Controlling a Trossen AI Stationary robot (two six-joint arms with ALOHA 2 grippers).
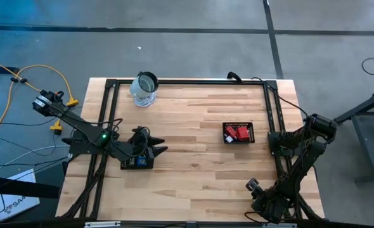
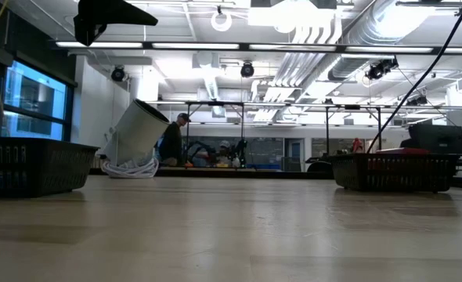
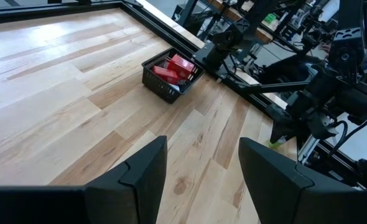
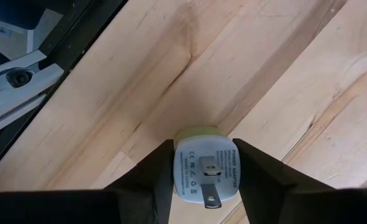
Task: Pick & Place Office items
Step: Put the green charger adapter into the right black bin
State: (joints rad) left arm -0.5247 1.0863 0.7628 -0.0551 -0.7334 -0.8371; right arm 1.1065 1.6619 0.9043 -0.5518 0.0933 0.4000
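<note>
The right gripper [image 4: 202,177] is closed on a small whitish plug adapter [image 4: 205,174], its two dark fingers [image 4: 149,177] pressing the adapter's sides so that it sits squarely between them, its printed face and metal prong turned toward the wrist camera and a pale green part at its far end, just over the wooden table [image 4: 283,74]. Seen from above, this gripper [image 1: 255,190] is at the table's near right corner, well away from the black mesh tray [image 1: 238,133], which is farther in on the right half of the table and holds red blocks [image 1: 239,134]. The left gripper [image 3: 202,174] has its jaws apart with nothing between them, only bare wood showing in the gap; from its wrist the same tray [image 3: 171,74] of red blocks [image 3: 174,67] is visible well beyond the fingertips. From above, the left gripper [image 1: 154,151] hovers over a second dark tray [image 1: 136,162] near the table's left edge, far across the table from the tray of red blocks. A whitish cylinder lies tipped near the far left corner.
</note>
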